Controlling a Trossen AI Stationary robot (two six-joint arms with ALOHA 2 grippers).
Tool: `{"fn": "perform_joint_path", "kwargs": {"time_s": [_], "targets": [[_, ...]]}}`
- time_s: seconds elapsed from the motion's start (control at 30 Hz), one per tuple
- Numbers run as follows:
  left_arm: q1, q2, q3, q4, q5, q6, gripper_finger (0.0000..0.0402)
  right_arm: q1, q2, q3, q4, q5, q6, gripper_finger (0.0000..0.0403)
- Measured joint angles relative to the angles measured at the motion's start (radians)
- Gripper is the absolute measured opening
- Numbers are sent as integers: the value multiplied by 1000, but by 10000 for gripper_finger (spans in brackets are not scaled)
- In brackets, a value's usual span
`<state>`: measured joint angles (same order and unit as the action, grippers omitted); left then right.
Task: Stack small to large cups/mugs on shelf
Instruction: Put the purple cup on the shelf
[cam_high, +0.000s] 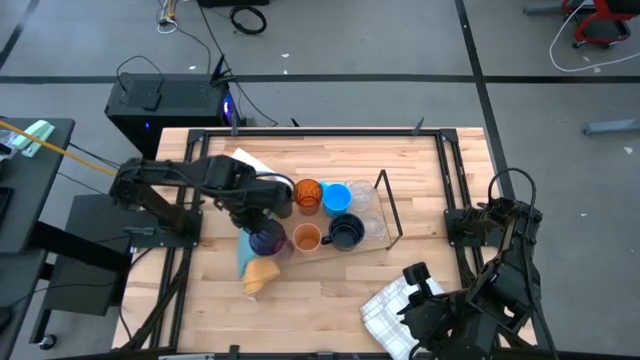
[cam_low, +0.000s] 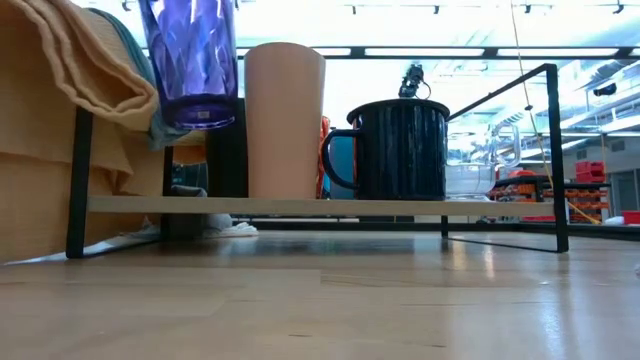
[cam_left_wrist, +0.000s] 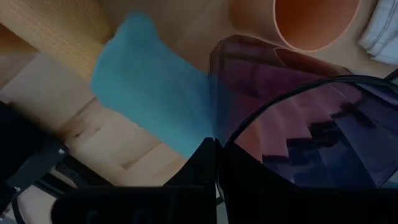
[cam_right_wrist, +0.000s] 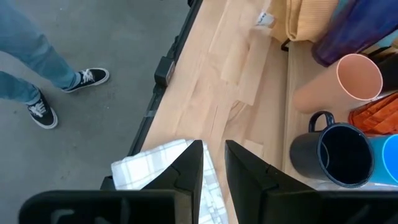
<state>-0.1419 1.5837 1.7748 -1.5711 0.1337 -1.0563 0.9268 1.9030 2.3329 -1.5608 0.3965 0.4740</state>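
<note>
Your left gripper (cam_high: 262, 228) is clenched on the faceted purple tumbler's (cam_low: 190, 60) rim; only the low view shows it lifted at the wire shelf's (cam_low: 300, 206) nine-o'clock end, beside the smooth peach cup (cam_low: 284, 120).

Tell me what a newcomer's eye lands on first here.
The purple tumbler, hanging in the left gripper above the shelf at its end near the rolled cloth. Next, the tight cluster on the shelf: peach cup, dark mug, amber cup, blue cup.
</note>
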Motion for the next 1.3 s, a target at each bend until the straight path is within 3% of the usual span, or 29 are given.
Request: {"fn": "perform_joint_path", "kwargs": {"time_s": [0.27,0.57,1.3], "targets": [[49,0,-13,3,2,48,12,0,0,0,0,0,1,74],[60,2,-184,9,60,93,12,0,0,0,0,0,2,74],[105,1,-185,18,42,124,12,-2,0,0,-2,0,-13,74]]}}
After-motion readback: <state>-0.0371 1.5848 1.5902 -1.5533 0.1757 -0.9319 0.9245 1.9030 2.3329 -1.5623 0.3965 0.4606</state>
